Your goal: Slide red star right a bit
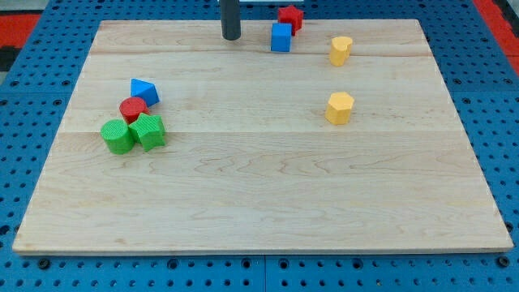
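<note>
At the top centre of the frame, my tip point(232, 37) stands on the pale wooden desk point(259, 186), left of the blue cube-shaped block point(280, 37) and the red star-shaped block point(290, 17) touching behind it. No fingers exist here. The push seems not yet begun; the star is untouched.

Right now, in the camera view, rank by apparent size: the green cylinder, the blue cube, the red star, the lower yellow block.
1. green cylinder, nearest the view's bottom, so nearness may inflate it
2. lower yellow block
3. blue cube
4. red star, partly hidden behind the cube
</note>
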`<state>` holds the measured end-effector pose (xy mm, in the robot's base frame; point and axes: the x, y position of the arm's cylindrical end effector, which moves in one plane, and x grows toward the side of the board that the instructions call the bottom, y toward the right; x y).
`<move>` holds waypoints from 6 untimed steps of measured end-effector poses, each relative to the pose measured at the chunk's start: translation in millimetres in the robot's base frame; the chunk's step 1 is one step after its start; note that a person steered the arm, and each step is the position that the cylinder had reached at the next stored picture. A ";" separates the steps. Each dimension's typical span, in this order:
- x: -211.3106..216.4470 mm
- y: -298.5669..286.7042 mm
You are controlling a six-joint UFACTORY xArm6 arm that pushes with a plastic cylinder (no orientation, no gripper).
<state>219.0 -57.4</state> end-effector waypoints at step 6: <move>-26.9 -82.7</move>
<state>192.1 -140.1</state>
